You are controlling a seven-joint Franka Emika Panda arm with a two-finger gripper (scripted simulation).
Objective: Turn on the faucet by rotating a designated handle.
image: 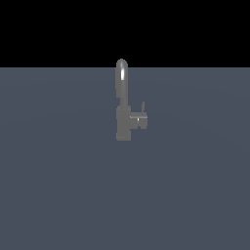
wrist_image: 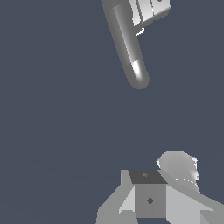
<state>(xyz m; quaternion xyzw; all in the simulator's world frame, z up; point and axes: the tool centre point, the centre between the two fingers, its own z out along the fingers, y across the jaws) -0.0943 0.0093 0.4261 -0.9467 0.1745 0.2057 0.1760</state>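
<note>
Grey floor (image: 58, 195) | faucet (image: 122, 112) upright | handle (image: 140, 120) on exterior view's right

Faucet (image: 123, 117): upright on the table (image: 58, 185), centre, towards the back. Handle (image: 139, 120): juts from the body toward the exterior view's right; spout arches above.

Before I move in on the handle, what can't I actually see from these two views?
- Hand: absent from the exterior view; wrist view's edge crops it, open or shut unclear.
- Handle: small in the exterior view; lever pin barely resolved.
- Faucet: cut by the wrist view's edge, body mostly out of frame.
</note>
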